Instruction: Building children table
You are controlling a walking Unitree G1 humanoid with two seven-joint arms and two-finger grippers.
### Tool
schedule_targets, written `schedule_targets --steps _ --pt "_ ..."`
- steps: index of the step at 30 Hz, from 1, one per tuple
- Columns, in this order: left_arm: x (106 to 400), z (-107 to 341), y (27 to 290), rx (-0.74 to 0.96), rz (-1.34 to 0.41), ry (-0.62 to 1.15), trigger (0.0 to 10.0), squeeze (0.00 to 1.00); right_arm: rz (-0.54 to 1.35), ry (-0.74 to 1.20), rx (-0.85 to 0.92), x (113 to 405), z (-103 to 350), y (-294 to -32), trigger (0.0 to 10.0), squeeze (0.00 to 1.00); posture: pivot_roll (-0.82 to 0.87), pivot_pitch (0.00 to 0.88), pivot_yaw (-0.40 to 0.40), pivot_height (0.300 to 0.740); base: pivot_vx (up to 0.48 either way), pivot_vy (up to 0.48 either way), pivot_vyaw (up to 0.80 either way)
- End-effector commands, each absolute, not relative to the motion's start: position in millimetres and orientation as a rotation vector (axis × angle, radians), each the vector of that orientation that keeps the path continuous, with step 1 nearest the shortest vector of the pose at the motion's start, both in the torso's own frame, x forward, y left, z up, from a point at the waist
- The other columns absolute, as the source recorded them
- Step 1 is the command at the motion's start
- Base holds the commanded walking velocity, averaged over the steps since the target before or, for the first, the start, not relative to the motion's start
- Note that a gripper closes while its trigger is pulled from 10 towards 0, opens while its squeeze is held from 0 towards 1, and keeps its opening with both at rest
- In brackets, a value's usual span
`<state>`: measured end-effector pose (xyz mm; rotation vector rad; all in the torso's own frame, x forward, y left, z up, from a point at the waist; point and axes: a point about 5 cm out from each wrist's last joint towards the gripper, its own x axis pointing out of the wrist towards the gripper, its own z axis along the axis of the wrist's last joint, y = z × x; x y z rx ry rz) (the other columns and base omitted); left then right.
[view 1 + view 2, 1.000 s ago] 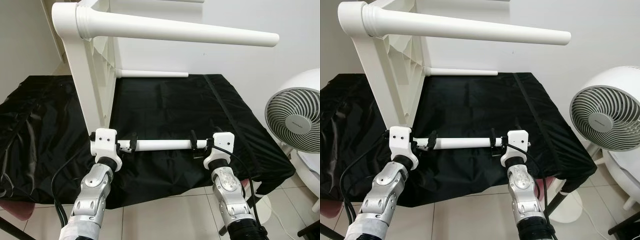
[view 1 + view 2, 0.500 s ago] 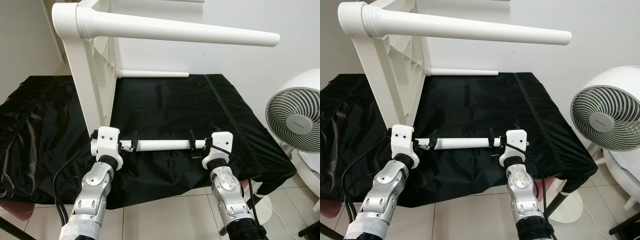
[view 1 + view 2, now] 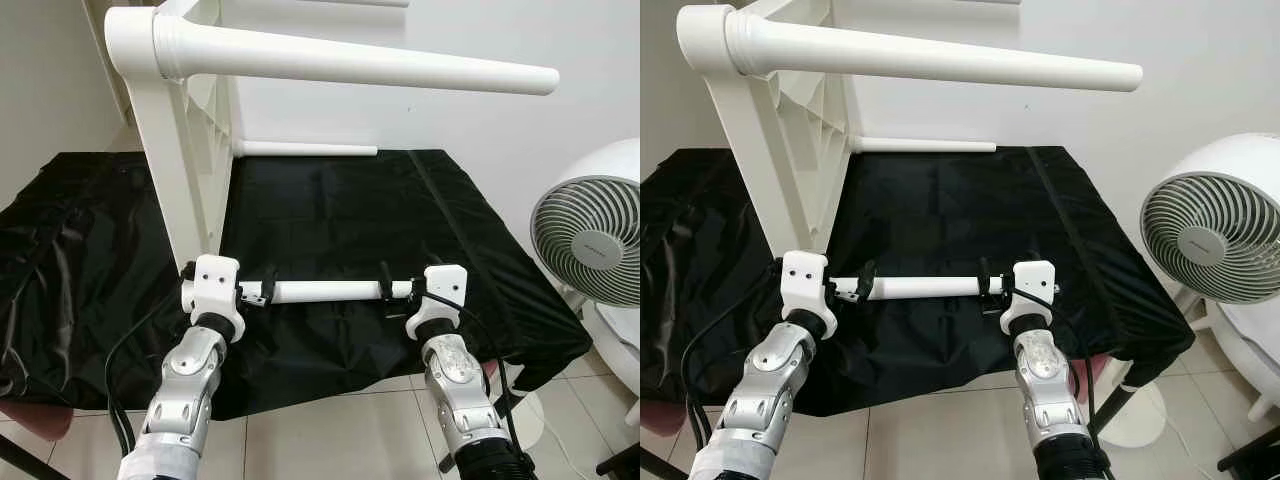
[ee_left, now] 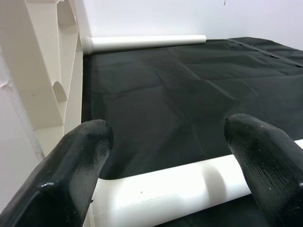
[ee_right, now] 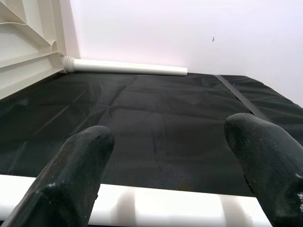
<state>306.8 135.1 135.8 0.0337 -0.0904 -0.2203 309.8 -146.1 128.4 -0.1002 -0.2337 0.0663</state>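
While you look down at the work, the white leg [image 3: 325,291] fitted to the table top's near lower corner lies level across the near part of the black-covered table [image 3: 420,210], spanning between your two arms. Your left end effector [image 3: 255,290] is at one end of it; in the left wrist view its two black fingers [image 4: 71,175] stand spread along the tube, which runs below them, with a clear gap, so the leg is not pinched. Your right end effector [image 3: 392,287] is at the other end the same way, fingers [image 5: 71,179] apart and the leg running below them in the right wrist view.

Just beyond the left end effector, the white children's table top [image 3: 185,170] stands on its edge on the black cloth, its ribbed underside facing right. Another fitted leg [image 3: 350,62] sticks out from its upper corner, pointing right, high above the cloth. A third fitted leg [image 3: 305,149] projects from low on the top, along the far edge of the cloth, close to the white wall.

Off to your right, a white fan [image 3: 590,235] stands on the tiled floor [image 3: 330,430], beside the black-covered table.
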Motion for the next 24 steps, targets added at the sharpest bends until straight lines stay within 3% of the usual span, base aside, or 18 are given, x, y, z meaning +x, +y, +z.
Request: schedule_targets --steps 1,11,24 --pt "305.6 133.3 137.4 0.041 -0.177 -0.072 10.0 0.00 0.071 -0.225 -0.101 309.1 127.5 -145.8 10.0 0.00 0.07 0.028 0.002 0.740 0.000 0.000 0.00" --pt "279.0 112.7 117.5 0.037 -0.348 0.052 10.0 0.00 0.069 -0.226 -0.109 307.4 127.3 -147.0 10.0 0.00 0.07 0.025 0.006 0.740 0.000 0.000 0.00" --pt "269.7 100.2 130.2 -0.151 -0.225 0.208 10.0 0.00 0.098 -0.236 -0.119 305.7 128.6 -143.5 10.0 0.00 0.08 0.017 -0.001 0.740 0.000 0.000 0.00"
